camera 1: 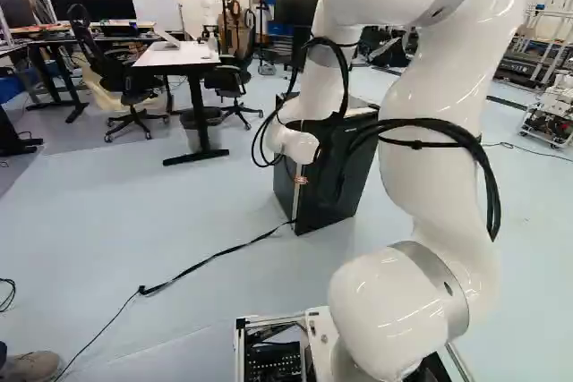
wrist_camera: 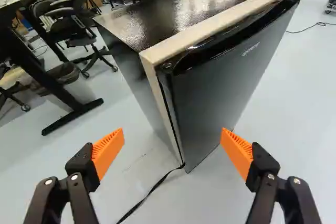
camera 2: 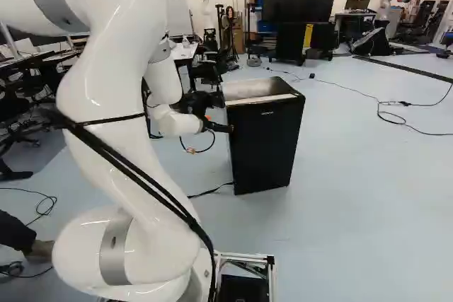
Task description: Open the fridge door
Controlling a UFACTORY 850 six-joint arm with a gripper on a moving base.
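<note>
Wrist view | hand [camera 2: 226,113]: wide open, nothing held | fridge [wrist_camera: 157,19]: ahead, upright on floor [wrist_camera: 294,156] | door [wrist_camera: 220,93]: closed

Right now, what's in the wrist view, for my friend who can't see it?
A black fridge, door apparently shut, stands ahead of the open gripper with orange pads. A black strap lies by the fridge's foot; a chair stands beyond.

A black fridge [wrist_camera: 168,17] stands on the floor [wrist_camera: 294,129], door [wrist_camera: 215,93] closed.
</note>
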